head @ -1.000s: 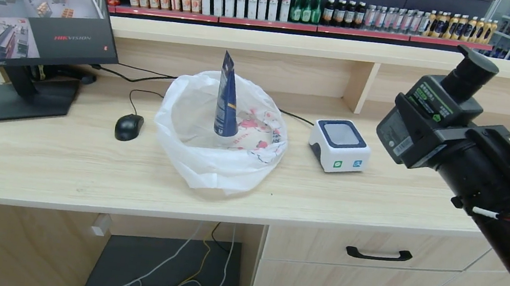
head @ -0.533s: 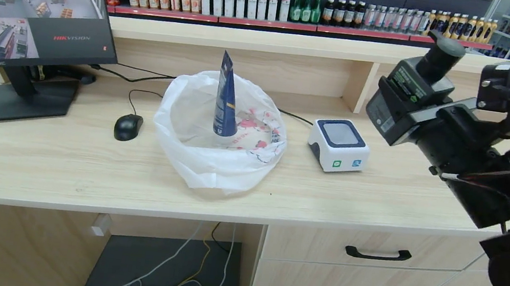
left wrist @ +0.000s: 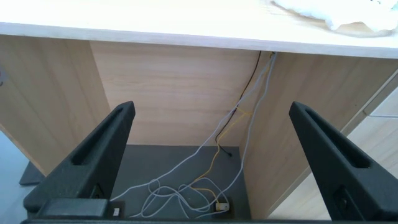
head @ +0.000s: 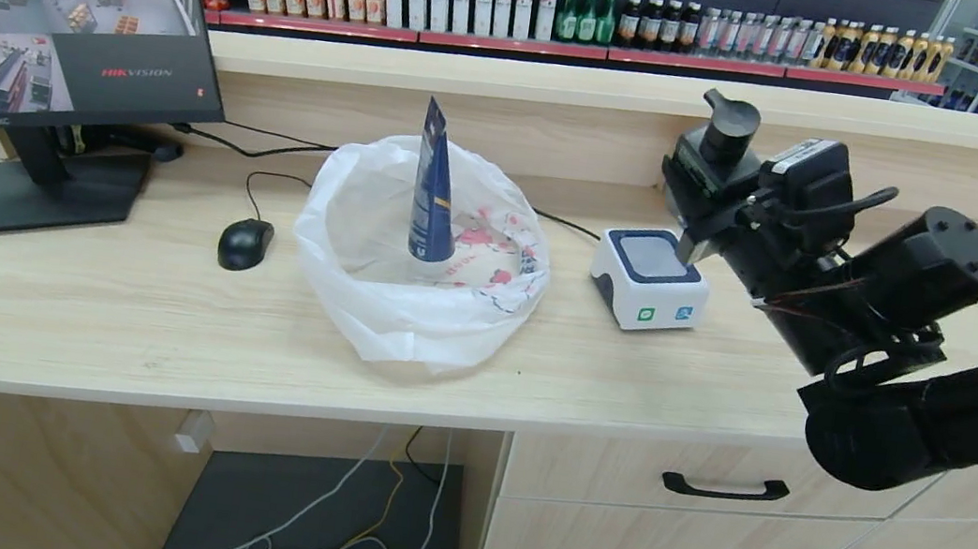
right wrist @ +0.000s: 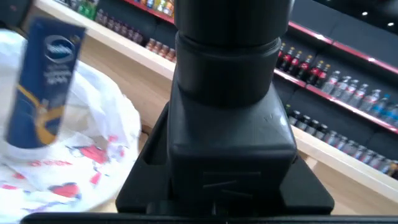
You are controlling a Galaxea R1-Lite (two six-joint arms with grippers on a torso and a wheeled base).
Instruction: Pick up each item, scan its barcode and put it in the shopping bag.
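Right now my right gripper (head: 728, 213) is clamped on a black capped bottle (head: 713, 164), holding it just above the barcode scanner (head: 649, 279). Beside that, a blue tube (head: 434, 192) stands upright in the white shopping bag (head: 373, 297). My left gripper (left wrist: 212, 111) is held spread wide in front of the counter (left wrist: 155, 28) edge.

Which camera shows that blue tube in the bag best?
The head view: the blue tube stands whole in the shopping bag. Right wrist view catches it partly, blurred; left wrist view faces under the counter.
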